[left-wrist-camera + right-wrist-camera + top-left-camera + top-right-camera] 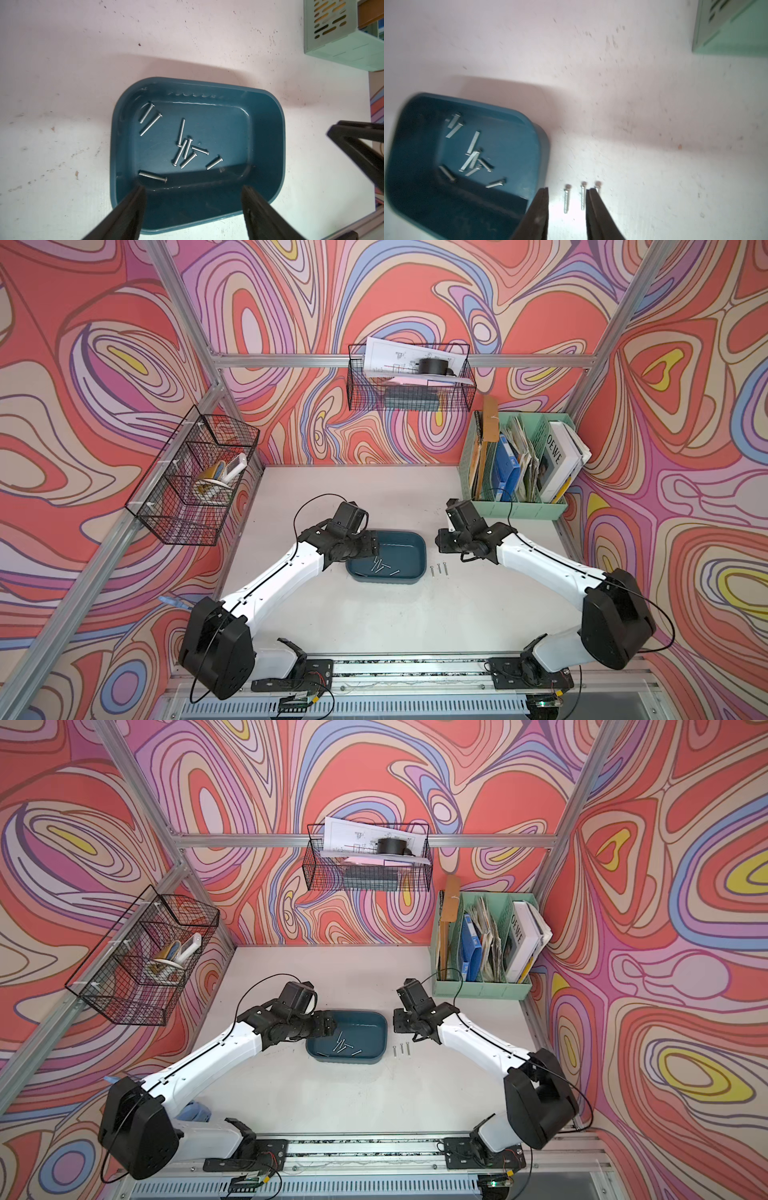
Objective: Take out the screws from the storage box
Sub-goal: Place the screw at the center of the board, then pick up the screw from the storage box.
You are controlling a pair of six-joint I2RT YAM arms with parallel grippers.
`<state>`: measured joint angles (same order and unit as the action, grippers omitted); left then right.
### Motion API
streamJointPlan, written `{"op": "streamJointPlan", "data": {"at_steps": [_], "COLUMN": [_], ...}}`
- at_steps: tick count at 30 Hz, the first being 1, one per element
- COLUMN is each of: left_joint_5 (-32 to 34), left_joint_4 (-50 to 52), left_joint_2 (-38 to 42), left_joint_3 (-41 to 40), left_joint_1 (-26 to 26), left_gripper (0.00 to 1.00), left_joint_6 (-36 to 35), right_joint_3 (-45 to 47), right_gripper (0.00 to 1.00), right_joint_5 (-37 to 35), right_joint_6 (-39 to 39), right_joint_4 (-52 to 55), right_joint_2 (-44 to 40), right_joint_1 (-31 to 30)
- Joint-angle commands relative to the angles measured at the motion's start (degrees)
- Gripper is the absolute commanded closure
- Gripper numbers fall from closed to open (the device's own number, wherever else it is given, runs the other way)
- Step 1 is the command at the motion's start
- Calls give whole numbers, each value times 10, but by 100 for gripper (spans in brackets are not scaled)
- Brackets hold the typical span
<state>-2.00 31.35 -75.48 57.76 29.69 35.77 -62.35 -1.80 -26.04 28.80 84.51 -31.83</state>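
The storage box [424, 552] [384, 1031], a shallow dark teal tray, lies mid-table with several screws [380, 565] [343, 1046] on its floor. The left wrist view shows those screws [185, 149] scattered inside the box [278, 133]. My left gripper [375, 548] [193, 187] hangs open over the box's left end, holding nothing. Three more screws [438, 570] [401, 1049] lie side by side on the table just right of the box. My right gripper [441, 545] [566, 189] stands open above them. Two of these screws [566, 199] show between its fingers; the third is mostly hidden behind one finger [593, 205].
A mint green file organizer [519, 506] [332, 41] full of books stands at the back right. Black wire baskets hang on the left wall [191, 481] and the back wall [409, 377]. An aluminium rail [415, 664] with both arm bases runs along the front edge.
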Motion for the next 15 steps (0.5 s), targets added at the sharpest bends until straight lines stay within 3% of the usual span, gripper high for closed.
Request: {"op": "streamJointPlan", "data": {"at_steps": [1,9,15], "left_joint_5": [59,41,50], "left_joint_4": [1,-37,-34], "left_joint_2": [34,106,144], "left_joint_3": [-20,-114,-147], "left_joint_1": [-7,-109,-128], "left_gripper": [22,24,23], "left_joint_6": [1,64,72], "right_joint_3": [-47,-265,-433], "right_gripper": [68,70,70], "right_joint_5": [20,-36,-95], "right_joint_6": [-21,-117,-185], "right_joint_4": [15,103,195], "right_joint_2": [16,236,392], "right_joint_1": [-21,-147,-202]}}
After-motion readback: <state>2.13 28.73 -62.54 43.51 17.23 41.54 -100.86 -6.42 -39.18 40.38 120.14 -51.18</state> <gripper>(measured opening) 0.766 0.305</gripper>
